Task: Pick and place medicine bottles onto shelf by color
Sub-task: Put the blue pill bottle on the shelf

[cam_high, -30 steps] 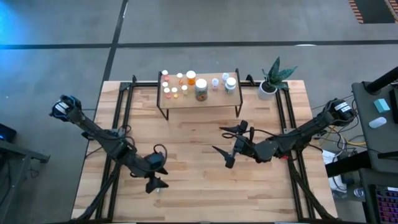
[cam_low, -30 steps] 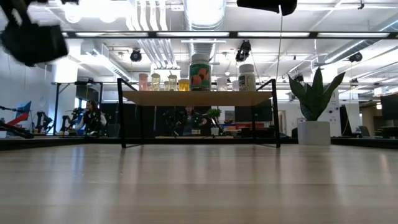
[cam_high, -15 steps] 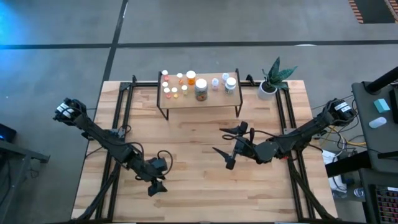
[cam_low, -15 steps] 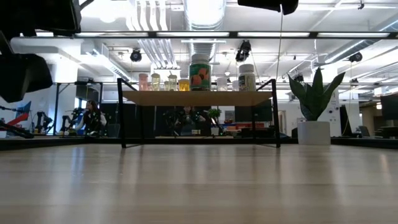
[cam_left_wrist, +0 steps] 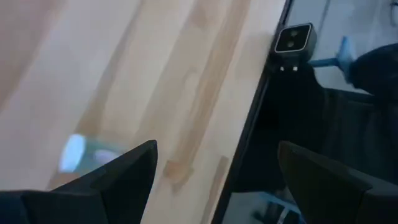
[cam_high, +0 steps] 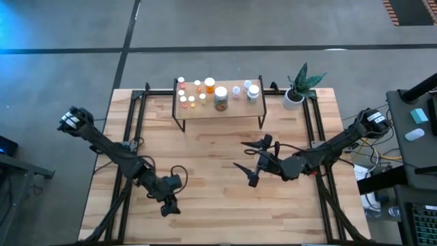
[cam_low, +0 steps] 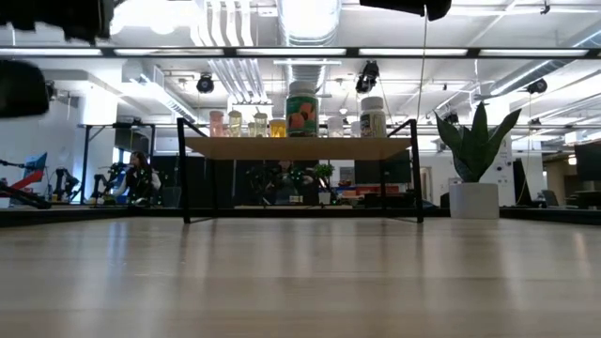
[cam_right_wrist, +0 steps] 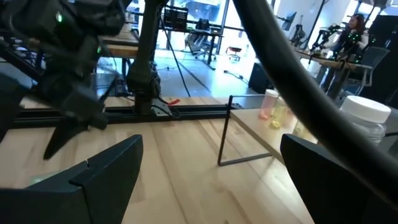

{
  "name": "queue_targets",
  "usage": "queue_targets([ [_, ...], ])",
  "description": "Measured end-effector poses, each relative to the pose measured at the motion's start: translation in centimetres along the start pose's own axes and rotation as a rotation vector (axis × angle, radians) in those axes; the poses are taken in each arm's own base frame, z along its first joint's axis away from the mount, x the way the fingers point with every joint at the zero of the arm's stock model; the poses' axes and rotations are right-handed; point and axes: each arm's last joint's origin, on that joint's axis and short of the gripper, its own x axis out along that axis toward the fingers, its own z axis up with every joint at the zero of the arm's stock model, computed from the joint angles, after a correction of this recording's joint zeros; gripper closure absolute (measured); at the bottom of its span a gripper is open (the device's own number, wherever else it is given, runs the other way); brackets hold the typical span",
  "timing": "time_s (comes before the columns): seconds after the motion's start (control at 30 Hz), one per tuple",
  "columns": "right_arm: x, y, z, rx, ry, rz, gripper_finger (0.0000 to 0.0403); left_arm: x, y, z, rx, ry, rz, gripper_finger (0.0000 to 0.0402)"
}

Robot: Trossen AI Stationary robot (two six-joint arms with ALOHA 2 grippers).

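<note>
Near the front edge of the wood-plank table (cam_high: 218, 205), the left gripper (cam_high: 167, 205) hangs with its two dark fingers spread apart and nothing between them; the left wrist view shows a small clear bottle with a pale cap lying on the planks and the table's edge past those fingers (cam_left_wrist: 124, 171); right of the table's middle, the right gripper (cam_high: 249, 164) likewise stands spread wide and empty, pointing leftward; at the table's far side stands the low light-wood shelf on thin black legs (cam_high: 235, 109), already bearing the small orange, clear and white-capped medicine bottles (cam_high: 220, 98) in a cluster; a white pot with a green plant (cam_high: 295, 96) sits just right of the shelf.
</note>
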Motion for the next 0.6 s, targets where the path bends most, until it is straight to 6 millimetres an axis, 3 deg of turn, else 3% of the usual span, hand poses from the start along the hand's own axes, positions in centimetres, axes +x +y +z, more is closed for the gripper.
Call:
queue_targets([
  [0.23, -0.1, 0.1, 0.0, -0.001, -0.001, 0.006, 0.0033, -3.2, -0.8, -1.9, -0.027, -0.106, 0.176, 0.0086],
  [0.4, -0.3, 0.3, 0.0, -0.001, -0.002, 0.013, 0.0033, -2.4, -0.3, -3.6, -0.193, -0.107, 0.204, 0.0086],
  [0.6, -0.4, 0.5, 0.1, -0.004, -0.005, 0.022, 0.0032, -0.5, -0.1, -4.1, -0.337, -0.111, 0.267, 0.0086],
])
